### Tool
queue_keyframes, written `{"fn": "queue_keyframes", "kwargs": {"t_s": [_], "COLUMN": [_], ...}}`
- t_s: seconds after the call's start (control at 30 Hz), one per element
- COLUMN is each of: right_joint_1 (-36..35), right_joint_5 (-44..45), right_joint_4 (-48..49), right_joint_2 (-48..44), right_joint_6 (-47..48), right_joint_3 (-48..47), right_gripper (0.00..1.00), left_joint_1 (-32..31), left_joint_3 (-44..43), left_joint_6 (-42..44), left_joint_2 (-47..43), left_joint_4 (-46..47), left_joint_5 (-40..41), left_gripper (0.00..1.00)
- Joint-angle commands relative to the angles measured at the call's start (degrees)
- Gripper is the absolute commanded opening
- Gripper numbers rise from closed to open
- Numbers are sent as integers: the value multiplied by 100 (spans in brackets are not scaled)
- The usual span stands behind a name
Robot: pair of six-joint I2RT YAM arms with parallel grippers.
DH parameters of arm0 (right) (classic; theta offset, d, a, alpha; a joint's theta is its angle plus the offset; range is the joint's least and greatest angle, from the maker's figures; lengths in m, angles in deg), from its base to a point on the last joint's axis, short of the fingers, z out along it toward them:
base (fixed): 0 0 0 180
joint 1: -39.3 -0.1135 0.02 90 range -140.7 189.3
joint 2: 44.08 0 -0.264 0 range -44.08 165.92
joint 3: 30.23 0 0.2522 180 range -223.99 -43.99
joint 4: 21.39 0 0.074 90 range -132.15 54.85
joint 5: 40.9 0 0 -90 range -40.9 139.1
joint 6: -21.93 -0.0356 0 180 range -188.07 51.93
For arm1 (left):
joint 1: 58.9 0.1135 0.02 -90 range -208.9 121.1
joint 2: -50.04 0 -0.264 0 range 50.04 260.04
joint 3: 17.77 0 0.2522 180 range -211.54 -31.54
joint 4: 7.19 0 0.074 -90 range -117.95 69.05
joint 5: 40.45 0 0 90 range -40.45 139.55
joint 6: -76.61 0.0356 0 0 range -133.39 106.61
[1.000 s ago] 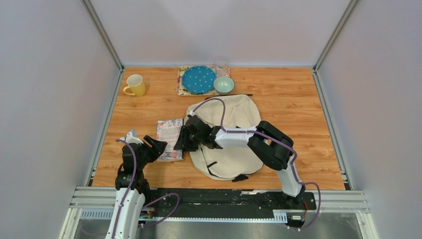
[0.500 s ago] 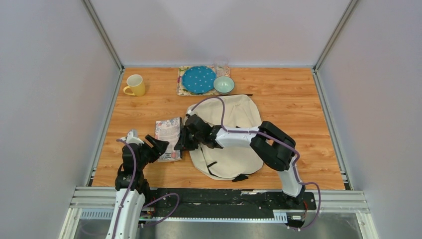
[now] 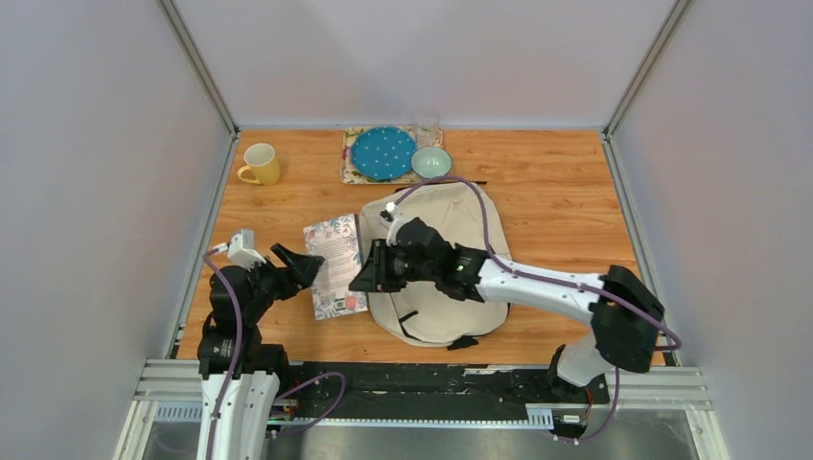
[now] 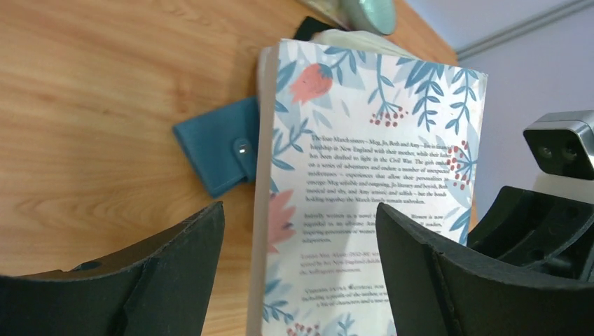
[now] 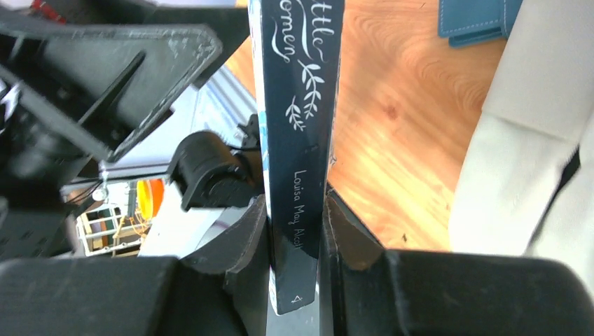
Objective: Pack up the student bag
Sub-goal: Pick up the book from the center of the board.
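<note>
Book (image 5: 298, 105) spine in right gripper (image 5: 294, 222) (bag (image 3: 455, 211) alongside)

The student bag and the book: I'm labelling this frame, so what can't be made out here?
Student bag, its opening: top view, the right arm lies across it; open or zipped, unclear.
Book, its title: right wrist view, the top edge cuts off the spine.
Blue wallet: left wrist view, the book covers one end.

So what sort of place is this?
Likely a robot test cell, not a home: plain grey panels box in a wooden table, the left arm and right arm are bolted at its edge, and the yellow mug looks like a prop.
</note>
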Motion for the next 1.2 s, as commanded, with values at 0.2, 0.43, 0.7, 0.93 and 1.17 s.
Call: {"fn": "queue_keyframes", "kwargs": {"t_s": [0.2, 0.43, 0.7, 0.93, 1.17], "right_joint_1": [157, 254, 430, 448, 448], "right_joint_5": [318, 291, 573, 318, 28], "right_joint_4": [81, -183, -420, -288, 89], "right_joint_2": [-3106, -4013, -4304, -4224, -4181], "right_joint_6": [91, -58, -224, -277, -497], "right_joint_3": [1051, 1349, 1578, 1429, 1552], "right_gripper": [0, 0, 0, 0, 0], "left_joint_1": [-25, -25, -25, -33, -682], "left_joint_3": [339, 972, 709, 603, 322], "left_joint_6": [-1811, -3517, -3598, -3265, -2221], "left_joint_2": [568, 947, 710, 974, 1228], "left_joint_4": [3696, 7000, 7101, 6656, 5626], "left_joint_5": [-2890, -3391, -3357, -3665, -3138], "left_gripper": [86, 86, 86, 86, 86]}}
